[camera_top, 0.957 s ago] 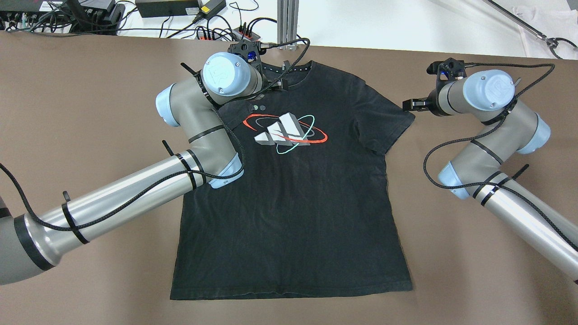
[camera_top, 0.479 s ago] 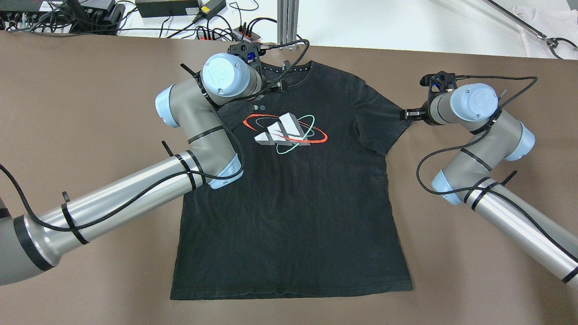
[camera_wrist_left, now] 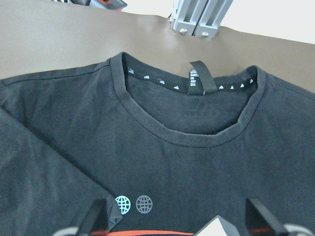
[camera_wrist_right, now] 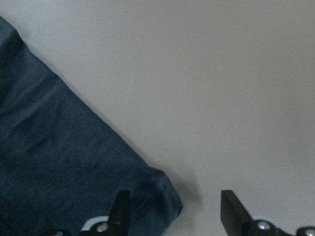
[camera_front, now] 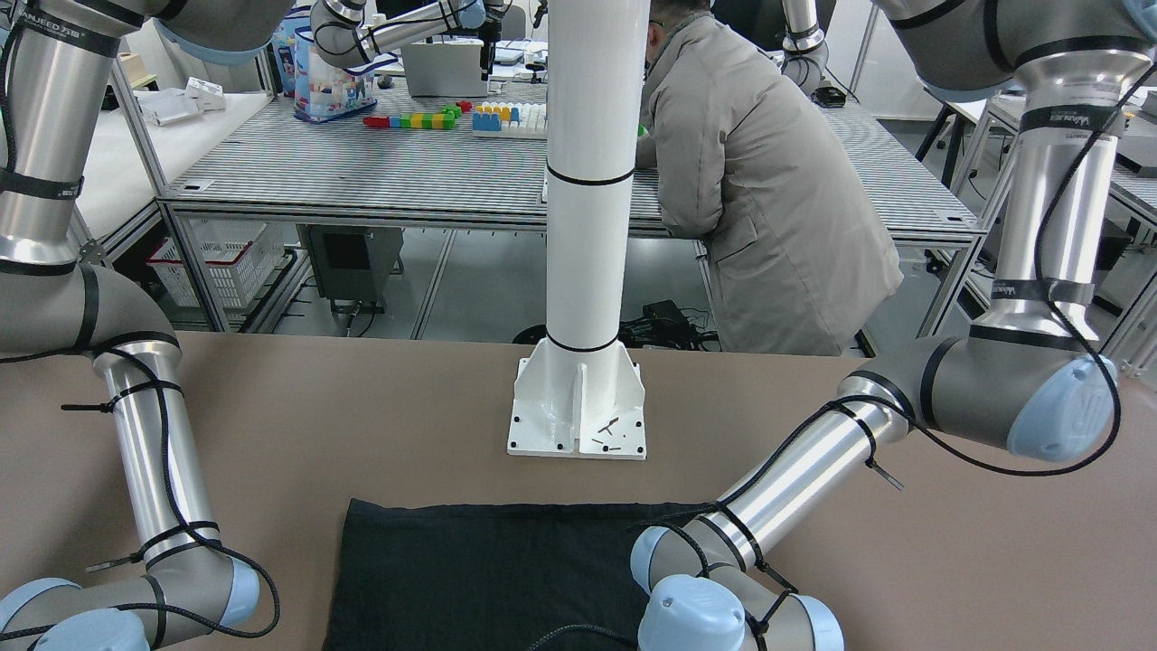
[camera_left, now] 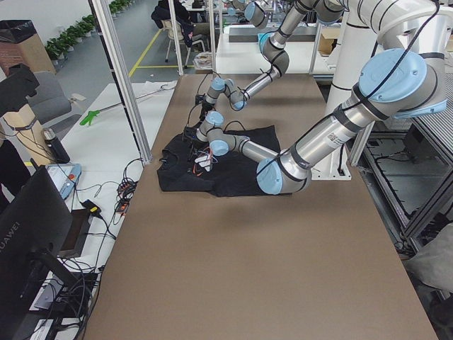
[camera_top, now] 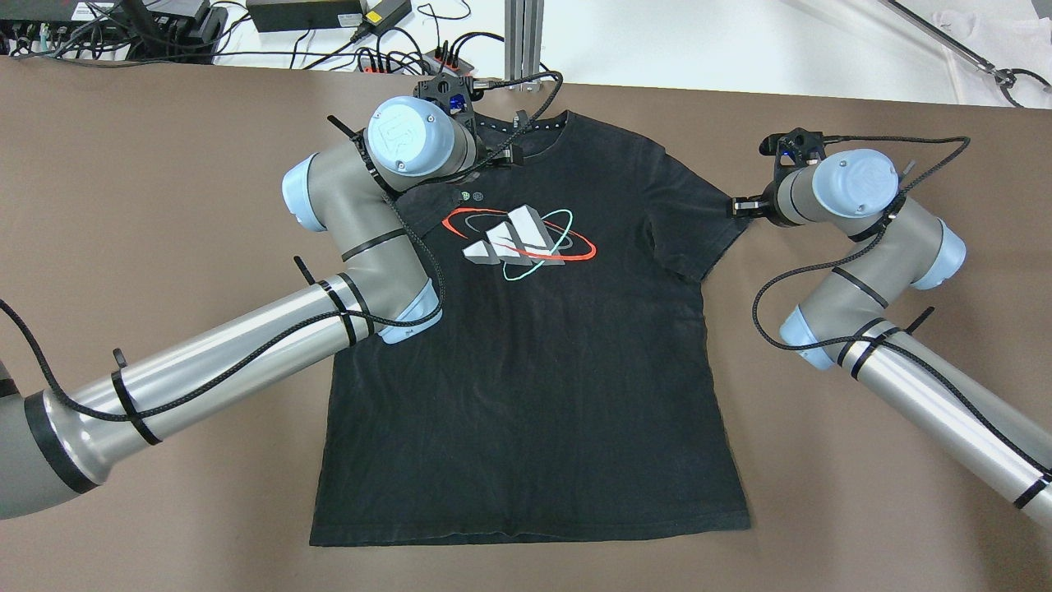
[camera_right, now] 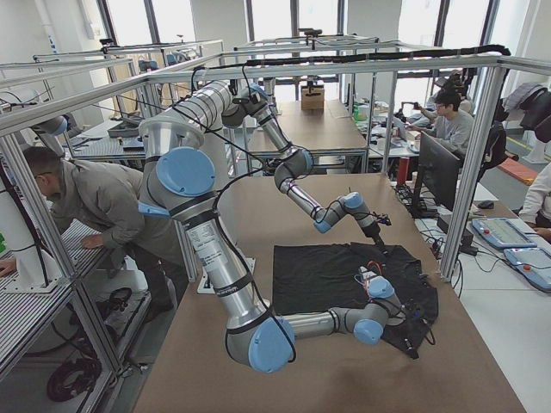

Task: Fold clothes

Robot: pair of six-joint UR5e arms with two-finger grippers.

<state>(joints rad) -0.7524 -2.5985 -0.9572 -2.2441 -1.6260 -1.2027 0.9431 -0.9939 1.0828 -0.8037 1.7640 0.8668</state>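
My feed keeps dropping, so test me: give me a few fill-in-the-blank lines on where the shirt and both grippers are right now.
The black T-shirt lies flat on the brown table with its printed logo facing ____.
The left gripper hangs over the shirt just below its ____.
The right gripper straddles the outer corner of one ____ of the shirt.
In the wrist views, the jaws of both grippers stand ____.
Missing words: up; collar; sleeve; open.
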